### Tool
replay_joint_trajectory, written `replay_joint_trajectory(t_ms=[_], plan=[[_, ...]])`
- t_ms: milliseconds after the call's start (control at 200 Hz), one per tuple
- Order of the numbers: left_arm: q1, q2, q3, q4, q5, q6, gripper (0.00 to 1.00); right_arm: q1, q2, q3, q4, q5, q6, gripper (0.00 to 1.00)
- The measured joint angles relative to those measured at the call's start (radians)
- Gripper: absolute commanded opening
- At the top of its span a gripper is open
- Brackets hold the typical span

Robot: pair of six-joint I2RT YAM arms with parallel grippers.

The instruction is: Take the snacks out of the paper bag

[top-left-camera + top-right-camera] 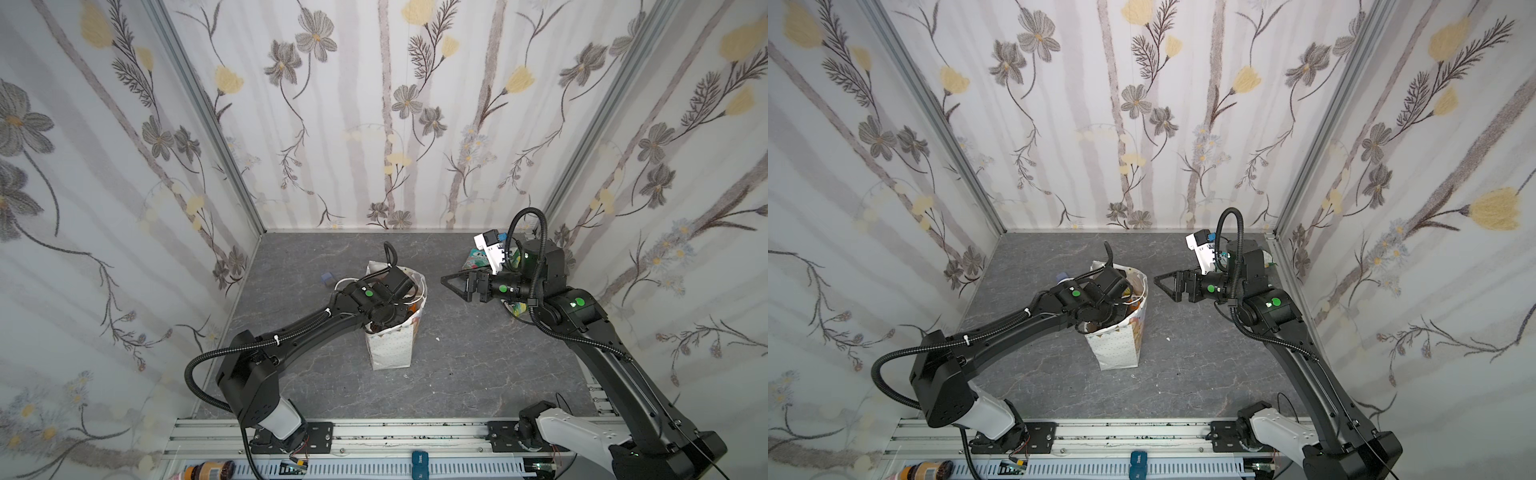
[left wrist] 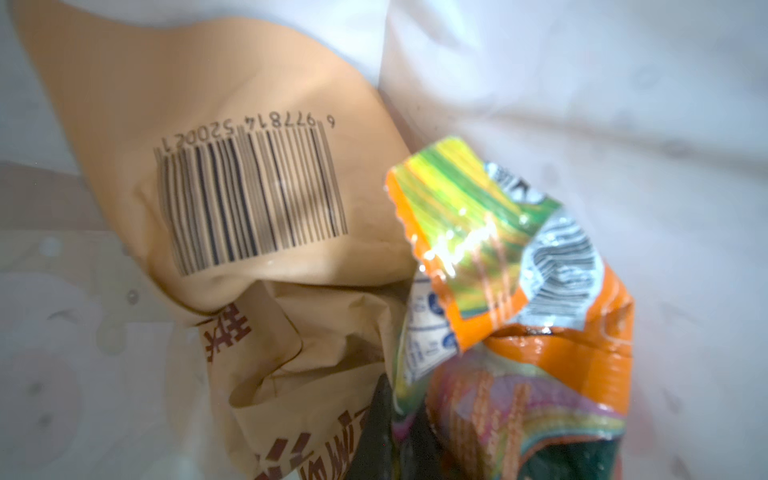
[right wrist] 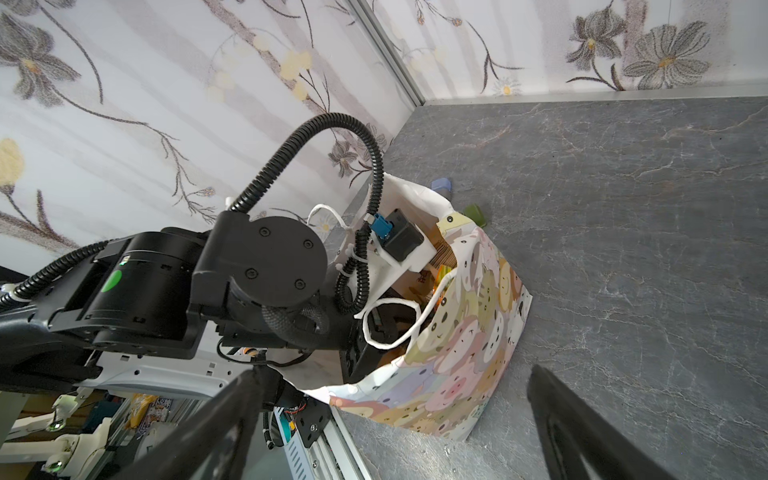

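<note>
The left gripper (image 2: 397, 419) sits inside the upright paper bag (image 1: 388, 353) mid-tabletop (image 1: 457, 374), jaws clenched beside the orange packet (image 2: 540, 332), though I cannot tell whether they pinch its film. A slow, straight lift clear of the cord handles (image 3: 365, 326) should keep the bag standing, and the right gripper (image 1: 451, 283), jaws spread nearby, could steady the rim. Counted: one bag, two packets visible inside, orange and a tan packet (image 2: 208, 124), and at least two out by the right arm, one a teal packet (image 1: 477, 258).
</note>
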Motion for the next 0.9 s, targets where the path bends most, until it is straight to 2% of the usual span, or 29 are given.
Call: replay_joint_trajectory(t_ms=[455,629,814,899], plan=[[0.0,-0.061,0.043,-0.038,-0.038,0.015,0.0,0.008,0.005,-0.001,0.003,0.0,0.008,1.0],[-0.003,-0.061,0.043,-0.037,-0.024,0.027,0.0,0.063,0.027,-0.042,0.082,0.008,0.058,1.0],[-0.01,-0.062,0.043,-0.034,-0.011,0.031,0.0,0.125,0.118,-0.055,0.119,0.06,0.086,1.0],[-0.012,-0.073,0.043,-0.034,-0.01,0.031,0.0,0.131,0.158,-0.056,0.119,0.122,0.086,0.99]])
